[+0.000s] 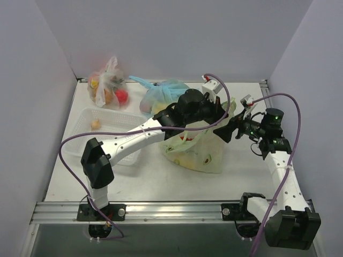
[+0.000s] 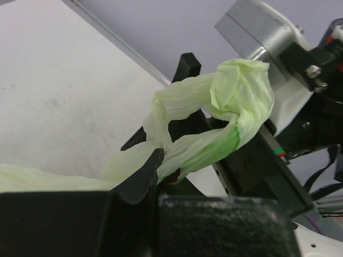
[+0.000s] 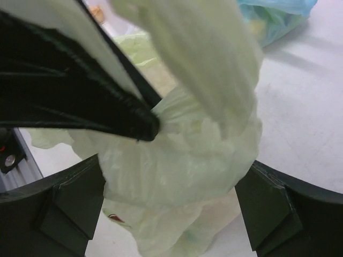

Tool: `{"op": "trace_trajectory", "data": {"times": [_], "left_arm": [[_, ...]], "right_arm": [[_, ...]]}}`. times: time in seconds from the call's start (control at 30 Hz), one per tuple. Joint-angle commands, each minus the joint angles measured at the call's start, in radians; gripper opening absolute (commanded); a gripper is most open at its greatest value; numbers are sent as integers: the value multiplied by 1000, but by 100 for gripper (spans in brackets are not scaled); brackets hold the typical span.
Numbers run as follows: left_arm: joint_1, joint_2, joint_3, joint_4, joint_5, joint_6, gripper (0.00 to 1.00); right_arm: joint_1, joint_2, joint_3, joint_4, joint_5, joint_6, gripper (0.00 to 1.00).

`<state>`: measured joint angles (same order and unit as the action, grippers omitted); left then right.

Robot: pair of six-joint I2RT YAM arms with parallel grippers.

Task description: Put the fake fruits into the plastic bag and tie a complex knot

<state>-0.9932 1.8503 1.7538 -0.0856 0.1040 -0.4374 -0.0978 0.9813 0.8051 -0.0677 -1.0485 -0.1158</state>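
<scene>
White table (image 3: 305, 107), plastic bag (image 3: 182, 155) within right pincer (image 3: 169, 211)

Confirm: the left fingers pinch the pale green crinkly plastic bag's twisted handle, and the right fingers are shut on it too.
Wrong on the right fingers: the right wrist view shows them wide open around the pale green crinkly plastic bag. The left fingers do pinch it.

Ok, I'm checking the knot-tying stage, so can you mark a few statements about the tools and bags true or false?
The left tool is shut on the green bag. True.
The right tool is shut. False: it is open, jaws either side of the bag.
A small fruit lies in the basket. True.
The blue bag lies in the basket. False: it lies on the table, beyond the green bag.
</scene>
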Motion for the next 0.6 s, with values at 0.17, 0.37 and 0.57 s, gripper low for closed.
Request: {"op": "trace_trajectory", "data": {"times": [0.17, 0.37, 0.57], "left_arm": [[17, -5, 39, 141, 68, -69, 15], [106, -136, -26, 43, 112, 21, 55], [196, -400, -229, -60, 77, 149, 60]], "right_arm": [[63, 72, 32, 154, -4, 42, 29], [56, 51, 45, -1, -39, -105, 0], [53, 31, 32, -38, -56, -151, 0]]}}
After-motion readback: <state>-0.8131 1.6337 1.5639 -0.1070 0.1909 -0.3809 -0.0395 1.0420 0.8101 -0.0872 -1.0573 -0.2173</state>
